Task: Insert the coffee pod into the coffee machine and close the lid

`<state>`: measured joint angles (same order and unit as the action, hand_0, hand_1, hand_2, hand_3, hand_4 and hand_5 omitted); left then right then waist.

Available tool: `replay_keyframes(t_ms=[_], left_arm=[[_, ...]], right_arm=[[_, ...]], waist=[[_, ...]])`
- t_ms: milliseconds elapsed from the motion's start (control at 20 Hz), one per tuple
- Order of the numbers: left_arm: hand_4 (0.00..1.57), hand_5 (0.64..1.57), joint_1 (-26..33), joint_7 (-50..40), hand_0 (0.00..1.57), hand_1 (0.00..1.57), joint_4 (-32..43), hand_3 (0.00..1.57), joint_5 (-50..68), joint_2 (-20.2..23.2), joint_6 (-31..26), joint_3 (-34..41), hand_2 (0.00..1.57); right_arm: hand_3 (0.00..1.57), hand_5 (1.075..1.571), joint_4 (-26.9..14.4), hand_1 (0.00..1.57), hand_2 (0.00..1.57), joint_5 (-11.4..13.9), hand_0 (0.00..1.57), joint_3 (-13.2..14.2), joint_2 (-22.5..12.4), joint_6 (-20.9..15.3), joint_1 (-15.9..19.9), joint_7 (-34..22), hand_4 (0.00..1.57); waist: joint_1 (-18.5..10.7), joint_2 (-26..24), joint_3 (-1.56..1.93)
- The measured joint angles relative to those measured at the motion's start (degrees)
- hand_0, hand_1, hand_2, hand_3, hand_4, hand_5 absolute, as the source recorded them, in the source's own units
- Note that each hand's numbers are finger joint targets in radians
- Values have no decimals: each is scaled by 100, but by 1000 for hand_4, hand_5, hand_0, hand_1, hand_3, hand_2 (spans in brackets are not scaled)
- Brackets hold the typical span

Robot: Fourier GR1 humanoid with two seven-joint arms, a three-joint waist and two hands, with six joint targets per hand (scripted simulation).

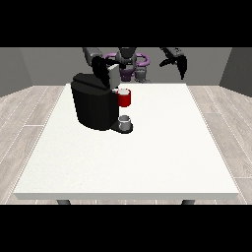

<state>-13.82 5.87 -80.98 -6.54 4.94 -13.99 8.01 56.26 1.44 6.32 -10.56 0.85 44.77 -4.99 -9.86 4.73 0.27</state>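
Standing behind the white table, I face the camera across its broad top, whose near edge runs along the bottom of the view above two dark legs. Nearest the camera among the things on it is a small grey cup, upright on the black base of the machine, which sits left of the table's middle. The machine is a dark, rounded block, and the cup stands at its right side as the view shows it. Just above the cup, at the machine's head, is a red holder, open at the top with a pale rim; I cannot tell whether the pod lies in it, and the pod shows nowhere else on the table. The grey lid stands tilted up above the machine's top, not shut. My hand at the view's left is at the lid, just behind it and touching or nearly so; whether its fingers are apart or together I cannot tell, since they blur into the dark machine. My hand at the view's right hangs in the air well apart from the machine, past the table's far edge, fingers pointing downward and relaxed, holding nothing. Behind both hands, my torso shows grey and purple against the grey wall.
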Motion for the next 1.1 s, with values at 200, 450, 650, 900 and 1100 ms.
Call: replay_keyframes(t_ms=[200, 450, 650, 900, 1100], left_arm=[[362, 1571, -33, -108, 0, 0, -23, 0, -8, -9, 8, -52, 0], [327, 1571, -133, -170, 0, 0, -56, 0, 9, -7, -81, -145, 0], [365, 1571, -254, -116, 0, 0, -10, 0, -17, -32, -100, -215, 0], [439, 1571, -412, -18, 0, 0, 3, 0, -44, -79, -111, -299, 0], [397, 1571, -602, -59, 0, 0, -26, 0, -17, -90, -176, -358, 0]], right_arm=[[0, 1571, -36, 0, 0, 68, 0, -34, -22, -49, 117, -266, 0], [0, 1571, 69, 0, 0, 235, 0, -56, -113, -250, 207, -572, 102], [0, 1571, 165, 0, 0, 443, 0, -100, -277, -385, 407, -909, 219], [0, 1571, 363, 0, 0, 695, 0, -126, -531, -475, 561, -1325, 160], [0, 1571, 597, 0, 0, 754, 0, -49, -722, -464, 584, -1801, 146]], waist=[[-37, -19, 28], [-190, 65, 56], [-343, 207, 85], [-589, 394, 120], [-798, 494, 155]])
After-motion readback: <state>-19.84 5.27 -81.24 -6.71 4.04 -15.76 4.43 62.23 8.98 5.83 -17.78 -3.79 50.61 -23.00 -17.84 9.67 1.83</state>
